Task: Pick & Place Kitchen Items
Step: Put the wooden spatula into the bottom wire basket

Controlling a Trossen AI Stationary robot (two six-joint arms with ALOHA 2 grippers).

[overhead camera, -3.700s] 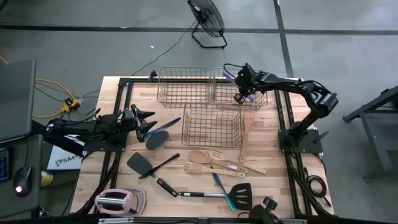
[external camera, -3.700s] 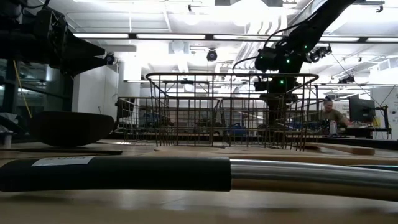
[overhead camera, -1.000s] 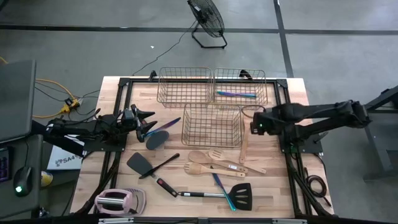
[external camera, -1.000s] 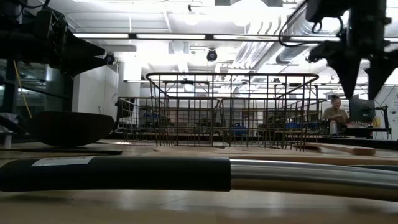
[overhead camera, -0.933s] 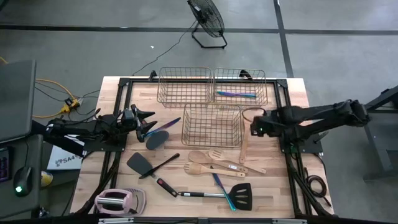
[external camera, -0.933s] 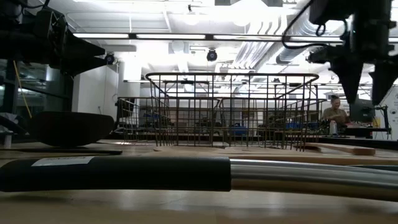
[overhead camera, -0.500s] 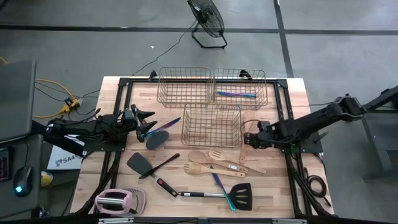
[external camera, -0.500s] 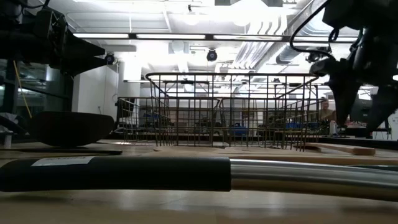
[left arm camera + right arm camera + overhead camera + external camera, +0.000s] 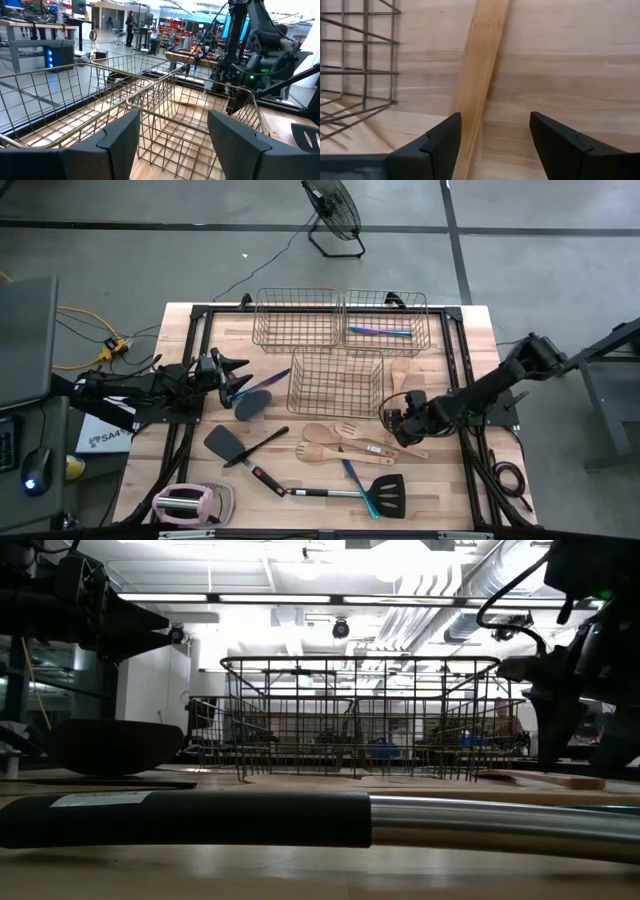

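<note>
A pale wooden spatula [image 9: 394,390] lies flat on the table just right of the middle wire basket [image 9: 337,382]. My right gripper [image 9: 389,420] hangs open over its handle [image 9: 479,70], pointing steeply down, one finger on either side of the handle. More wooden spoons and spatulas [image 9: 340,442] lie near the middle. Black spatulas [image 9: 226,444] [image 9: 386,492] and a thin iridescent piece [image 9: 357,483] lie toward the near edge. Another iridescent piece [image 9: 378,332] rests in the far right basket. My left gripper [image 9: 236,374] waits open and level at the table's left, above a black spoon [image 9: 252,402].
Two more copper wire baskets [image 9: 297,318] [image 9: 388,320] stand along the far edge. A pink-and-white gadget [image 9: 192,502] sits at the near left corner. The corner of the middle basket [image 9: 360,75] is close beside my right gripper. A floor fan [image 9: 333,210] stands beyond the table.
My right gripper has come down and moved toward the table's near edge and a little right, tipping to point more steeply down, until it stands over the wooden spatula's handle. The middle basket has slid slightly toward the table's left.
</note>
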